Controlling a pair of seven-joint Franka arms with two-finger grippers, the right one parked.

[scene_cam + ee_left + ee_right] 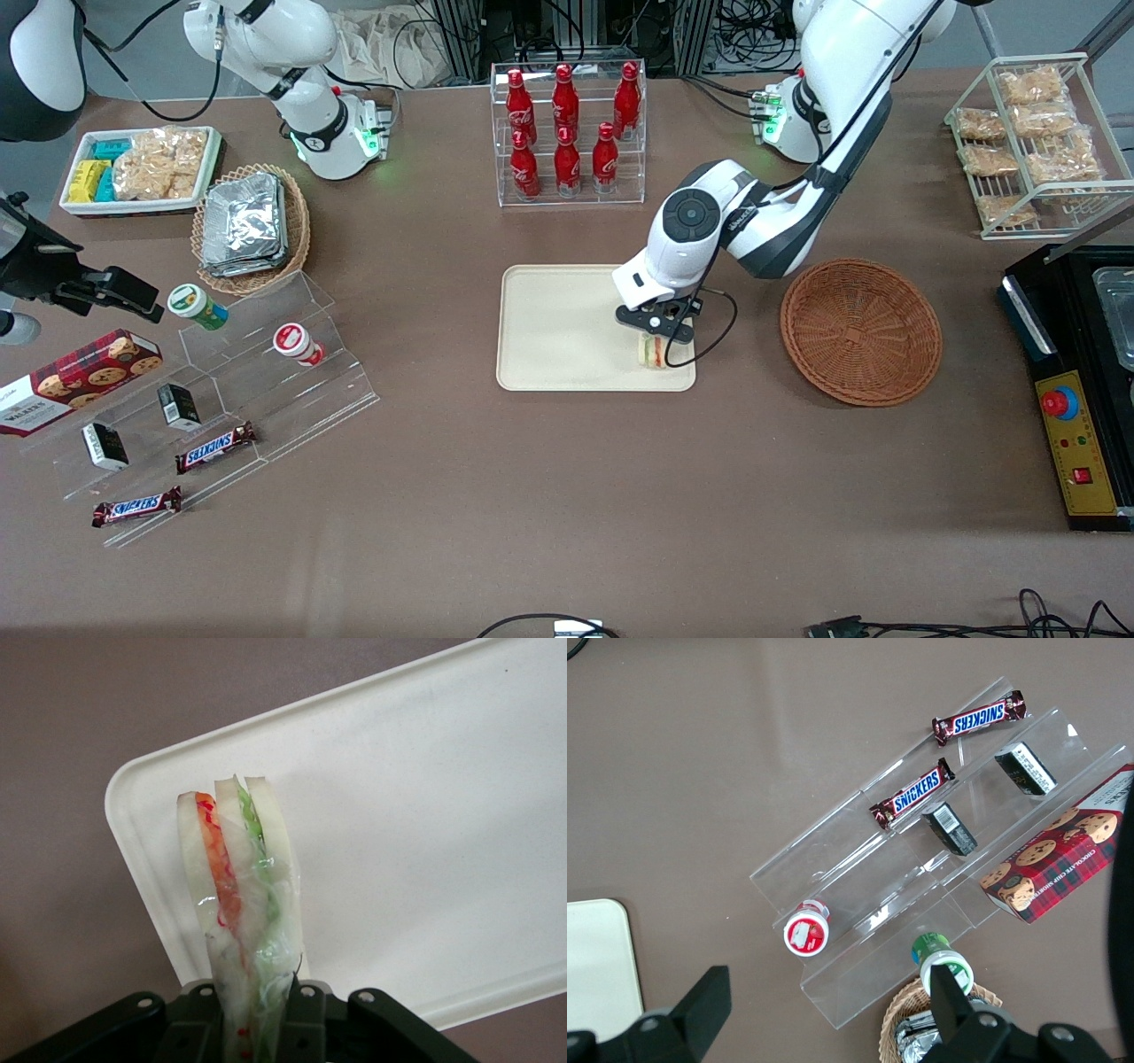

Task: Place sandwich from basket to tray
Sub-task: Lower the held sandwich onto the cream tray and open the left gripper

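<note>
My gripper (654, 339) is shut on the sandwich (653, 351), a clear-wrapped wedge of pale bread with green and orange-red layers. It holds the wedge low over the cream-beige tray (549, 328), at the tray's corner nearest the front camera and the basket. In the left wrist view the sandwich (241, 904) stands between the black fingers (306, 1023), over the tray's rounded corner (142, 815). Whether it touches the tray I cannot tell. The reddish-brown wicker basket (861, 330) sits beside the tray toward the working arm's end, with nothing in it.
A clear rack of red bottles (567, 124) stands farther from the front camera than the tray. A lighter basket of foil packets (250, 226), a stepped acrylic stand with snacks (213, 390) and a white snack tray (142, 168) lie toward the parked arm's end. A black box (1076, 381) and wire rack (1032, 142) flank the basket.
</note>
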